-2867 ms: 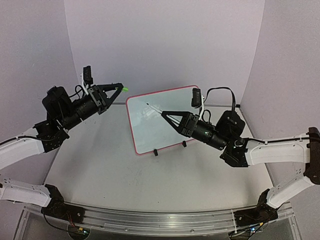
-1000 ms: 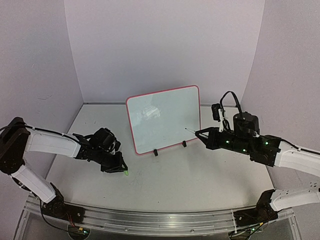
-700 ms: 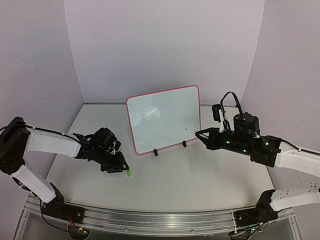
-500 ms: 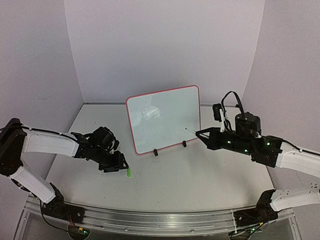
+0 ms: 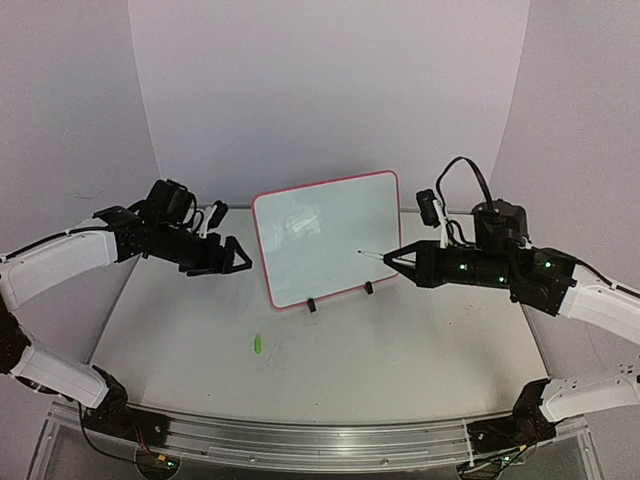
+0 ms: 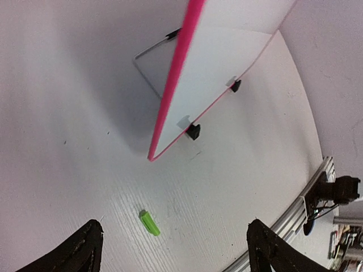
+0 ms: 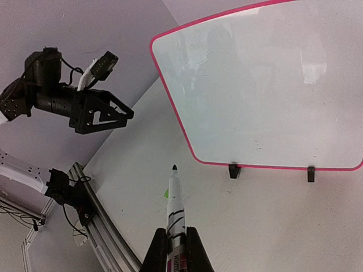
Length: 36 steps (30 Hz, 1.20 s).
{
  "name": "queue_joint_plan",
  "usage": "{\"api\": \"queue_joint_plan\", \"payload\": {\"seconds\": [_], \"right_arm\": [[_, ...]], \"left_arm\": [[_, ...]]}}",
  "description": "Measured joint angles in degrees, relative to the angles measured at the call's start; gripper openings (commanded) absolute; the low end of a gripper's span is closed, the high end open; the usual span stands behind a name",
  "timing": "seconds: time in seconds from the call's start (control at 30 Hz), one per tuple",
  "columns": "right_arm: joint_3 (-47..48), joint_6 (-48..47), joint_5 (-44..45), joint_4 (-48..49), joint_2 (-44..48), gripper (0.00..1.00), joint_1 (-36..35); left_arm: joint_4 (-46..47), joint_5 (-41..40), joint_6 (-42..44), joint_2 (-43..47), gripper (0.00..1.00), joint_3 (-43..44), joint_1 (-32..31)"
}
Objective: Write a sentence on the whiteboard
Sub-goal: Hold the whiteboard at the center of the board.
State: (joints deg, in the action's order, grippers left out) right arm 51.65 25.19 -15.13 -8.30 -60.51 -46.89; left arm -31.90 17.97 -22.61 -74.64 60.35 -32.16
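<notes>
The whiteboard (image 5: 325,245) stands upright mid-table (image 5: 400,350), between my tools.
From above, my left tool (image 5: 238,258) hangs spread apart left of the board, a green cap (image 5: 256,345) loose on the table nearer. Left wrist: my fingers (image 6: 85,252) wide above that cap. Right wrist: my right tool (image 7: 174,241) clamped on a marker (image 7: 174,198), tip toward the board.

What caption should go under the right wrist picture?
Right pincer holds an uncapped marker aimed at the pink-framed whiteboard.
</notes>
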Motion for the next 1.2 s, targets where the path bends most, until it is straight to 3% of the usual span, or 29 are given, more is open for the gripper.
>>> {"api": "queue_joint_plan", "payload": {"seconds": [0.17, 0.3, 0.5, 0.77, 1.03, 1.2], "right_arm": [[5.45, -2.2, -5.17, 0.12, -6.35, 0.0, 1.05], [8.12, -2.77, -11.54, 1.45, -10.88, 0.0, 5.85], [10.2, -3.48, -23.31, 4.25, -17.09, 0.0, 13.51], [16.69, -4.79, -36.24, 5.34, -24.65, 0.0, 15.65], [18.65, -4.0, -38.78, 5.84, -27.71, 0.0, 15.74], [18.44, -3.76, -38.92, 6.66, -27.29, 0.0, 15.74]], "left_arm": [[2.32, 7.65, 7.1, -3.13, 0.88, 4.68, 2.94], [3.43, 10.83, 10.61, -8.59, 0.87, 7.27, 5.29], [4.02, 14.58, 17.0, -14.79, 0.75, 11.74, 6.6], [7.93, 21.73, 21.54, -20.41, 0.56, 15.11, 11.53], [9.32, 28.19, 24.72, -23.36, 0.41, 17.98, 11.51], [12.58, 30.67, 24.25, -23.36, 0.25, 17.32, 11.47]]}}
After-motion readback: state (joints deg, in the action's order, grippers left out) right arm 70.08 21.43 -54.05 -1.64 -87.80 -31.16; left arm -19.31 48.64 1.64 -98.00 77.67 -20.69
